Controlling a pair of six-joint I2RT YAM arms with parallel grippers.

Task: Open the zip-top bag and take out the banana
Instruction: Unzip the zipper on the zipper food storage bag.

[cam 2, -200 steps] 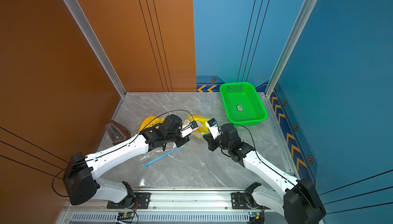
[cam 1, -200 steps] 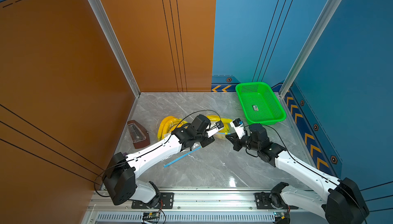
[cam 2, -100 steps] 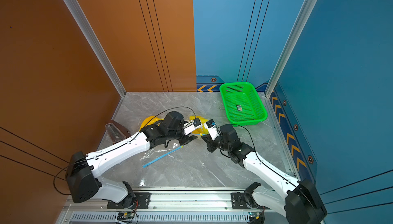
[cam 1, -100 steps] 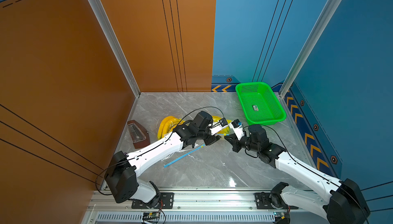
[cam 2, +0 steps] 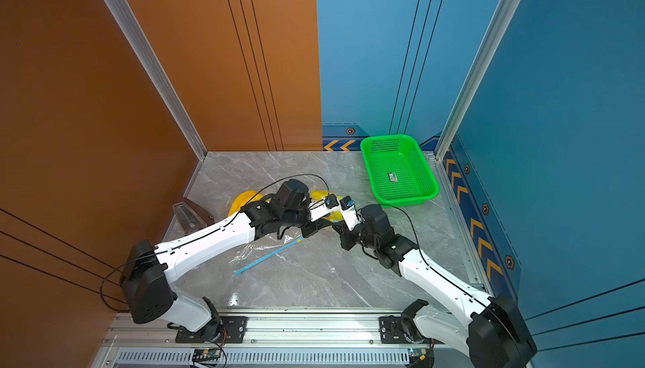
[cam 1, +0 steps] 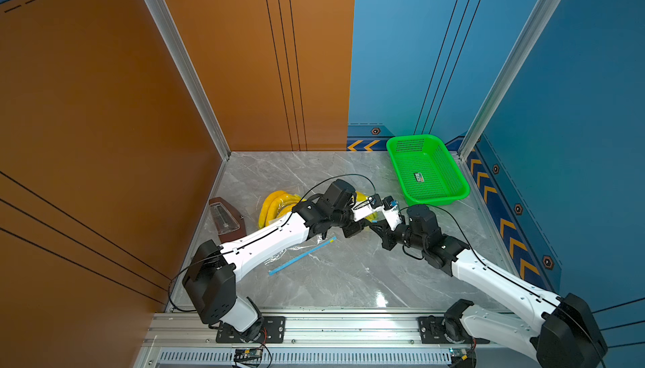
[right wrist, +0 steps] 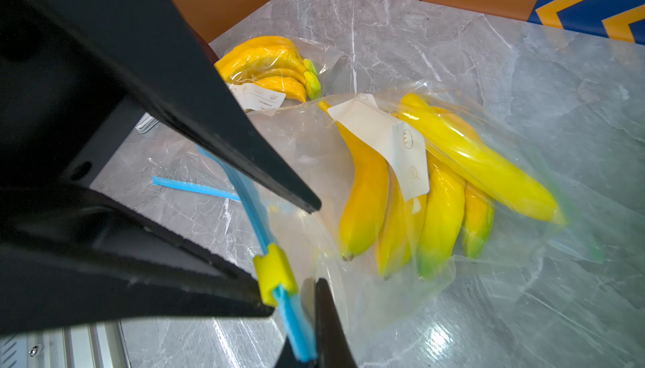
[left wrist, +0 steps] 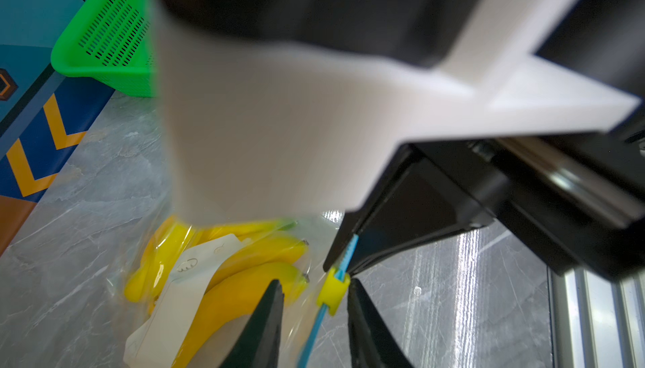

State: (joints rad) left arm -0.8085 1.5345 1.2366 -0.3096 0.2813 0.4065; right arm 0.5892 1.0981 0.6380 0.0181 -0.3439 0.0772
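While your right gripper (right wrist: 309, 328) pinches the zip-top bag (right wrist: 366, 296) by its blue zip strip (right wrist: 256, 223), your left gripper (left wrist: 314, 284) stands narrowly parted astride the yellow slider (left wrist: 333, 289). The banana bunch (right wrist: 436, 191) lies inside that bag, mid-table. Another bagged bunch (cam 1: 275, 205) sits at nine o'clock, and a green basket (cam 1: 436, 201) holding a label at two.

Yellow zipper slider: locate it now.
In the left wrist view, the yellow slider sits on the blue zip track, inside the open left gripper.

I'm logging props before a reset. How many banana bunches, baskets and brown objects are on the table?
Banana bunches: 2
Green baskets: 1
Brown objects: 1
Total: 4
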